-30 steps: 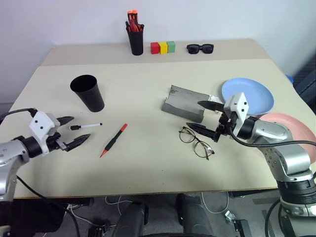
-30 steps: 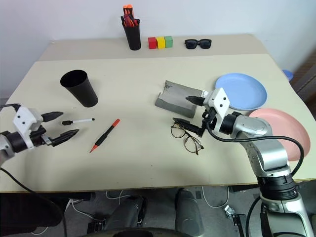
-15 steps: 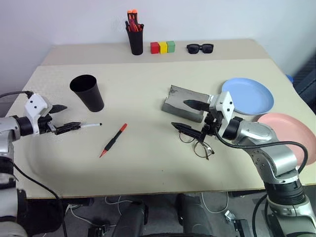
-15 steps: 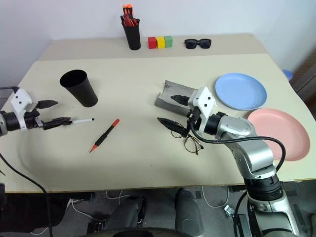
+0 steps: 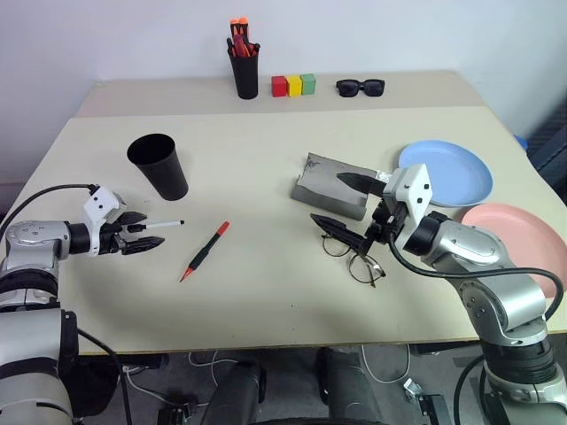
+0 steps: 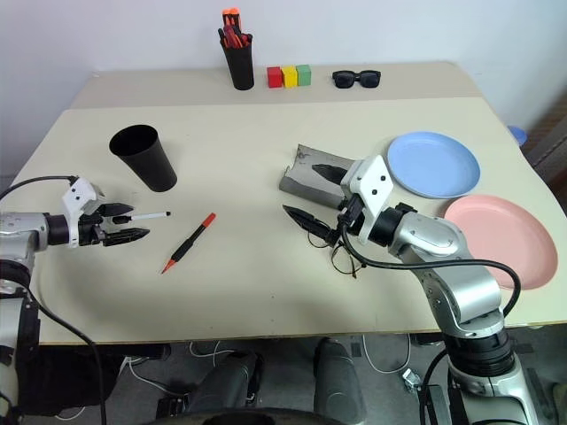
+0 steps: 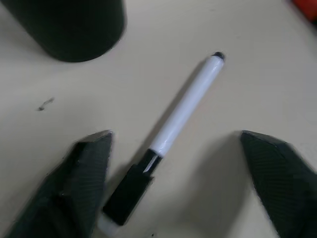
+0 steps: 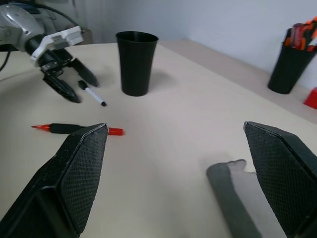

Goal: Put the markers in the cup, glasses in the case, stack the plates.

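Two arms in silver-grey metal with black joint bands and thin black cables looping along them. Left gripper (image 5: 133,232) and right gripper (image 5: 350,205) — each a white block carrying two tapered black fingers (image 8: 81,176), seemingly cross-hatched.

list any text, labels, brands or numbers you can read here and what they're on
None can be read.
White-barrelled marker: no print visible on the barrel.
Grey glasses case: a small dark mark near one corner, too small to read.
Black cup, plates, coloured blocks: no lettering visible.
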Controlling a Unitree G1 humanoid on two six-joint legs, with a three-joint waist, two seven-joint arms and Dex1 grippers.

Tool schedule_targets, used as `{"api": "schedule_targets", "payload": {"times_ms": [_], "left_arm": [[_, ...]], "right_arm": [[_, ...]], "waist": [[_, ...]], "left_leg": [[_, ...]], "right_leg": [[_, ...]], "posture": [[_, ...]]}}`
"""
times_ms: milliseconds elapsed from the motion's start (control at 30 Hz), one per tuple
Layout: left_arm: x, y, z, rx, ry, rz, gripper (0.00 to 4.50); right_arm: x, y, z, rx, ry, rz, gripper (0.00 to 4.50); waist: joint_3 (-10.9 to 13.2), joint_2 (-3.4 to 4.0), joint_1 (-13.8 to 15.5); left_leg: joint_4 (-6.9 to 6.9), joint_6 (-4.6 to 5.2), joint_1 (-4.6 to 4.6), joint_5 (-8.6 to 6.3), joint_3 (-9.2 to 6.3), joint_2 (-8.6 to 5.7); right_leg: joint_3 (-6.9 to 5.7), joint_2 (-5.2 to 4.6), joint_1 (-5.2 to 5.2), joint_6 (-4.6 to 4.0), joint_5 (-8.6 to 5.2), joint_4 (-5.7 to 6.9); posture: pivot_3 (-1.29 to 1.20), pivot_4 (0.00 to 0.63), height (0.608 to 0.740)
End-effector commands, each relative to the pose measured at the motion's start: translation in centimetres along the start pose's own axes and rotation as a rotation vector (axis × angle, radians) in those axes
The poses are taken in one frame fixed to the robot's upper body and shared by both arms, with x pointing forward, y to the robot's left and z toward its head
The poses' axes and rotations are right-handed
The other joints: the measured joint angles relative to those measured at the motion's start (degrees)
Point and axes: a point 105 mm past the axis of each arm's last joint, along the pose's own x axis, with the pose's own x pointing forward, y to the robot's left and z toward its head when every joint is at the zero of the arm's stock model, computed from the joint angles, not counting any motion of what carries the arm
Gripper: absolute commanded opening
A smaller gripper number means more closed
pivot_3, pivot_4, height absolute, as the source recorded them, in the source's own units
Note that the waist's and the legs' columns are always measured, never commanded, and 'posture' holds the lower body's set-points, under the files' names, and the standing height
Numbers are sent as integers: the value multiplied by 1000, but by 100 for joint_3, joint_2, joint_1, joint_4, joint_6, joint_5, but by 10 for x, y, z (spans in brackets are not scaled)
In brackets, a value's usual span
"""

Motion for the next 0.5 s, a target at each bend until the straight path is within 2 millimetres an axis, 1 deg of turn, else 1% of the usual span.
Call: {"api": "schedule_targets", "payload": {"times_ms": [33, 67, 100, 133, 167, 267, 367, 433, 500], "left_arm": [[-9, -10, -12, -18, 89, -96, 2136], [-14, -12, -16, -23, 119, -120, 1522], [-18, -14, -19, -34, 146, -141, 1133], [-22, -16, -20, -41, 160, -156, 546], [-24, -16, -20, -47, 165, -165, 96], [-30, -17, -21, -58, 167, -164, 35], [-29, -21, -18, -78, 127, -160, 35], [-29, -24, -12, -97, 91, -159, 35], [-28, -29, 2, -85, 25, -177, 35]], "right_arm": [[-4, -2, 11, -46, -34, -16, 4500], [-4, -2, 10, -48, -33, -16, 4500], [-4, -2, 10, -53, -32, -15, 4500], [-4, -3, 10, -55, -32, -14, 4500], [-4, -3, 9, -55, -32, -14, 4500], [-3, -3, 8, -63, -32, -10, 4500], [0, -3, 7, -65, -40, -4, 4500], [1, -4, 7, -65, -47, -2, 4500], [1, -4, 6, -65, -48, 3, 4500]], "waist": [[0, 0, -5], [0, 0, -15], [0, 0, -36], [0, 1, -47], [0, 2, -55], [0, 3, -57], [-1, 3, -57], [-1, 3, -54], [0, 3, -42]], "left_leg": [[0, 0, 0, 0, 0, 0], [0, 0, 0, 0, 0, 0], [0, 0, 0, 0, 1, 0], [-2, 1, 2, -1, 3, 0], [-4, 1, 3, -1, 5, 1], [-6, 3, 5, -2, 7, 2], [-5, 3, 6, -2, 10, 4], [-5, 3, 6, -2, 10, 5], [-5, 3, 5, -2, 10, 7]], "right_leg": [[0, 0, 0, 0, 0, 0], [0, 0, 0, 0, 0, 0], [0, 0, 0, 0, 0, 0], [1, 0, 0, 0, 0, 0], [3, 1, -1, 0, 0, 0], [6, 4, -3, 0, -1, 2], [10, 4, -3, 0, -1, 3], [11, 4, -3, 0, -1, 3], [12, 4, -4, 0, -1, 3]], "posture": [[0, 150, 740], [0, 150, 740], [0, 150, 740], [0, 150, 740], [0, 150, 740], [0, 150, 740], [0, 150, 740], [0, 150, 740], [0, 150, 740]]}}
